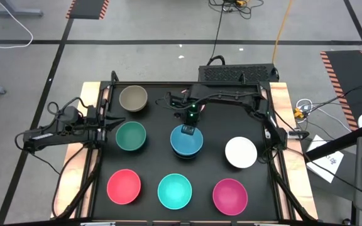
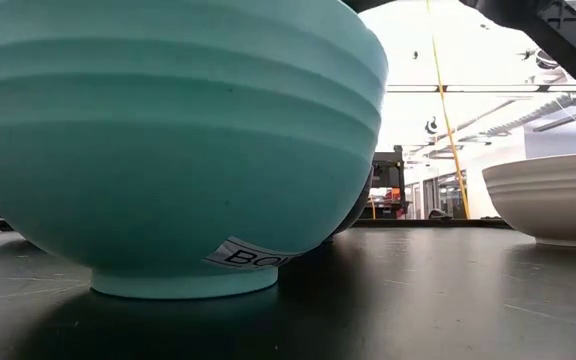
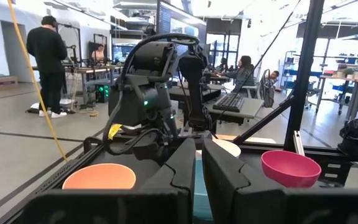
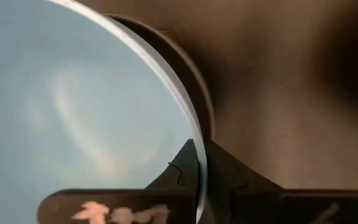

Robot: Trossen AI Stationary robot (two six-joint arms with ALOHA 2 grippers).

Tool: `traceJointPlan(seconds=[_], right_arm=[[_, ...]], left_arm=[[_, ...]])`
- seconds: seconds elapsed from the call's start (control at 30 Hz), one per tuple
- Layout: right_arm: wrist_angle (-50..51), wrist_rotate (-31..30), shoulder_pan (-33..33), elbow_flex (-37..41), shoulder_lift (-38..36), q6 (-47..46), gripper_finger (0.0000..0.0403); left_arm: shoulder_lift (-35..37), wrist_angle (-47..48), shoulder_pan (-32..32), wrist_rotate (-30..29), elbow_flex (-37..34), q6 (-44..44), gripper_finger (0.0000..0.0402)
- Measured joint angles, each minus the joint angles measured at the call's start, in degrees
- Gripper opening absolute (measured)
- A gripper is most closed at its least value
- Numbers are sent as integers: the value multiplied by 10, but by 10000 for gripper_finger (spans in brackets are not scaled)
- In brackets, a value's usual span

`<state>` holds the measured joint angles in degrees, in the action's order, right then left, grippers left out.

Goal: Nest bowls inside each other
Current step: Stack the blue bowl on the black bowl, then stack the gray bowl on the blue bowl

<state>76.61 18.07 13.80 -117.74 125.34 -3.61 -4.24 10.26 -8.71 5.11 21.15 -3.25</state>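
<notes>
Seven bowls show on the black table in the high view: olive-grey (image 1: 133, 98), dark green (image 1: 131, 136), blue (image 1: 186, 143), white (image 1: 241, 152), red-pink (image 1: 124, 186), turquoise (image 1: 175, 191) and magenta (image 1: 230, 195). The blue bowl (image 4: 73, 112) sits inside a black bowl, whose dark rim (image 4: 194, 87) shows around it. My right gripper (image 1: 190, 129) is at the blue bowl's far rim, shut on it. My left gripper (image 1: 110, 127) waits at the table's left edge beside the dark green bowl, fingers together and empty. No peach-orange bowl shows from above. My right gripper pinches the blue bowl's rim (image 4: 199, 163) at its far side, one finger (image 4: 182, 171) inside the bowl and one (image 4: 232, 177) outside. The fingers come from above, pointing down. The bowl stays upright within the black bowl; I cannot tell whether it rests there or is lifted.
The low view is filled by the turquoise bowl (image 2: 168, 150), standing on its foot, with the white bowl (image 2: 553, 200) to its right. A metal frame (image 1: 275, 125) borders the table. People show in the room beyond (image 3: 45, 59). A bowl looks orange in the left wrist view (image 3: 98, 176).
</notes>
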Motion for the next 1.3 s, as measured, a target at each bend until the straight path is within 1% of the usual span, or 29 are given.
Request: traceJointPlan(seconds=[0.33, 0.57, 0.9, 1.03, 1.3], right_arm=[[5, -5, 0, -1, 3, -4, 0], [2, -49, -6, -1, 9, -11, 0], [1, -52, -12, -1, 30, -2, 5], [-8, -45, -12, -1, 28, -4, 40], [-5, -40, -12, -28, 28, -16, 145]], left_arm=[[0, 0, 0, 5, 0, 0, 31], [0, -1, 0, 14, 0, 0, 31], [0, -2, 0, 15, 0, 0, 31], [0, -1, 0, 15, 0, 0, 31], [0, 0, 0, 15, 0, 0, 31]])
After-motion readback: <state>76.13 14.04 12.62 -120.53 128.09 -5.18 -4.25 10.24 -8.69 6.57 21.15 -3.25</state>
